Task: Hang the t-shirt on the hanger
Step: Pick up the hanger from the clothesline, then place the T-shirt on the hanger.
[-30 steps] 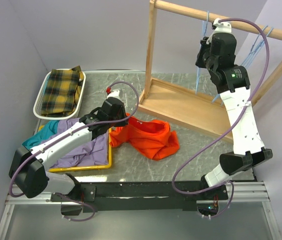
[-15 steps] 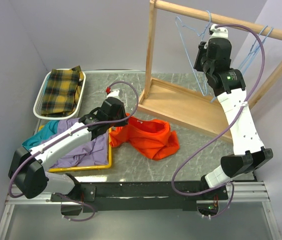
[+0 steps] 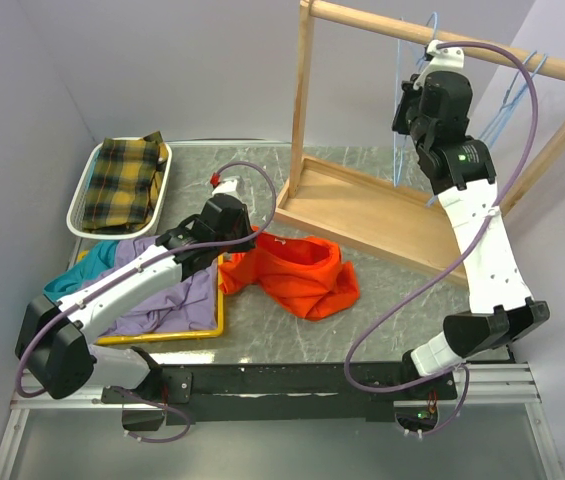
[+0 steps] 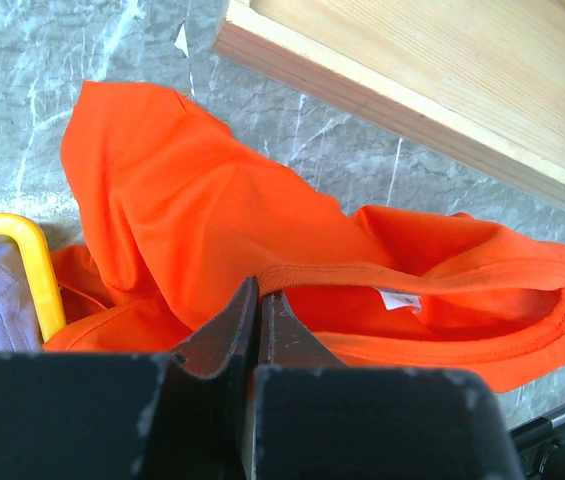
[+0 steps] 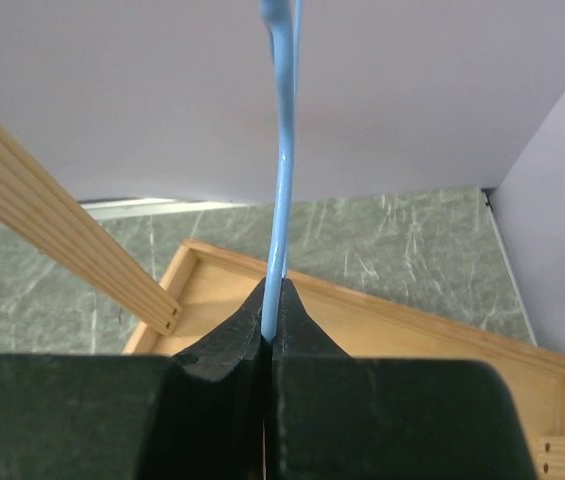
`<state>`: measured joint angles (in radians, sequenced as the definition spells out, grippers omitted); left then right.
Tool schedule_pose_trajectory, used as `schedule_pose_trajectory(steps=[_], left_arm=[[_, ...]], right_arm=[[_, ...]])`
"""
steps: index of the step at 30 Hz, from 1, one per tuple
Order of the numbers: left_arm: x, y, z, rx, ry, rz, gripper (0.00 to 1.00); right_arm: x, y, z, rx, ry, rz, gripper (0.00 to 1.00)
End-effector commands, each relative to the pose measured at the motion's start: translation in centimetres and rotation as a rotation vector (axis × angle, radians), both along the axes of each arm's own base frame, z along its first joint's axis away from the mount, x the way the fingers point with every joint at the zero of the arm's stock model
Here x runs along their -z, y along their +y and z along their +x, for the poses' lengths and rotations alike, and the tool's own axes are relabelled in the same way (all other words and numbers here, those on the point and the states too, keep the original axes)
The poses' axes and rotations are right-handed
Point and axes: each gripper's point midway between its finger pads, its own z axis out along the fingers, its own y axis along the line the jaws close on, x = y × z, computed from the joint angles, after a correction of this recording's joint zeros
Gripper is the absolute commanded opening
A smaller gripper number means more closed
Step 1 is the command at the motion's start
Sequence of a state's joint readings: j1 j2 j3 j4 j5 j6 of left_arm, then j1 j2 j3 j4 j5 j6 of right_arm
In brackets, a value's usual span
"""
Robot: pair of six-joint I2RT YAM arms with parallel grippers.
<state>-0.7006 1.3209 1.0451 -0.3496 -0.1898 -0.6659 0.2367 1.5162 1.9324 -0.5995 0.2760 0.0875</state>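
The orange-red t-shirt [image 3: 297, 275] lies crumpled on the table in front of the rack. In the left wrist view the t-shirt [image 4: 192, 200] fills the middle, collar and white label facing me. My left gripper [image 3: 235, 253] is shut on the t-shirt at the collar's edge, its jaws pressed together [image 4: 258, 288]. My right gripper [image 3: 406, 106] is raised under the rack's rail and shut on the light-blue wire hanger [image 3: 399, 140], which hangs edge-on. In the right wrist view the hanger's wire [image 5: 282, 180] rises straight from between the closed jaws [image 5: 275, 295].
The wooden rack has a rail [image 3: 482, 52] and a tray-like base [image 3: 362, 210]. Two more blue hangers [image 3: 515, 92] hang at its right end. A yellow tray [image 3: 177, 333] holds a purple garment [image 3: 162, 295] over a teal one [image 3: 87, 265]. A white basket [image 3: 80, 205] holds plaid cloth.
My right gripper swung the hanger broadside toward the left, then turned it back edge-on under the rail. The left arm and the t-shirt have not moved.
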Motion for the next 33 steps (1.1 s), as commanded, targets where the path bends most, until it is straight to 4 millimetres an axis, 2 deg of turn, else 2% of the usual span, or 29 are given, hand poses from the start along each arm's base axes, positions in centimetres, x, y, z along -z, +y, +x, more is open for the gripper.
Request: schedule_pose_trajectory(steps=[1,5,13,17,19,20,22,25,26,27,30,33], left_arm=[[-2.6,0.1,0.6,-0.009,-0.067,-0.027,0.04],[-2.6,0.2,0.6,-0.011,-0.066,-0.027,0.04],[-2.4,0.3,0.6,-0.013,-0.066,-0.021,0.05],[-2.3,0.5,0.7,-0.027,-0.074,-0.019,0.06],[-2.0,0.5,0.9,-0.034,-0.074,-0.014,0.06],[-1.9,0.6,0.9,-0.037,-0.074,-0.013,0.05],[-1.7,0.6,1.0,-0.043,-0.074,-0.014,0.06],[-1.3,0.9,1.2,-0.065,-0.074,-0.006,0.05],[-1.1,1.2,1.2,-0.076,-0.077,0.001,0.05],[-1.0,1.4,1.3,-0.088,-0.078,0.007,0.06],[-0.9,2.0,1.5,-0.116,-0.093,0.014,0.06],[-0.7,2.1,1.6,-0.127,-0.104,0.013,0.07]], right_arm=[[-7.8,0.0,-3.1,-0.052,-0.221,0.029,0.00],[-7.9,0.4,-3.8,-0.080,-0.217,0.034,0.00],[-5.6,2.6,-5.9,-0.173,-0.136,0.054,0.00],[-4.5,5.0,-8.3,-0.263,-0.092,0.081,0.00],[-3.6,5.8,-9.9,-0.297,-0.064,0.100,0.00],[-3.8,6.6,-11.5,-0.335,-0.070,0.115,0.00],[-1.5,8.5,-13.2,-0.411,-0.008,0.137,0.00],[1.6,11.7,-17.5,-0.580,0.071,0.200,0.00],[3.6,12.1,-19.2,-0.619,0.106,0.210,0.00],[4.7,13.4,-21.1,-0.698,0.144,0.226,0.00],[9.2,13.4,-24.4,-0.750,0.256,0.249,0.00],[12.1,12.7,-26.9,-0.773,0.341,0.256,0.00]])
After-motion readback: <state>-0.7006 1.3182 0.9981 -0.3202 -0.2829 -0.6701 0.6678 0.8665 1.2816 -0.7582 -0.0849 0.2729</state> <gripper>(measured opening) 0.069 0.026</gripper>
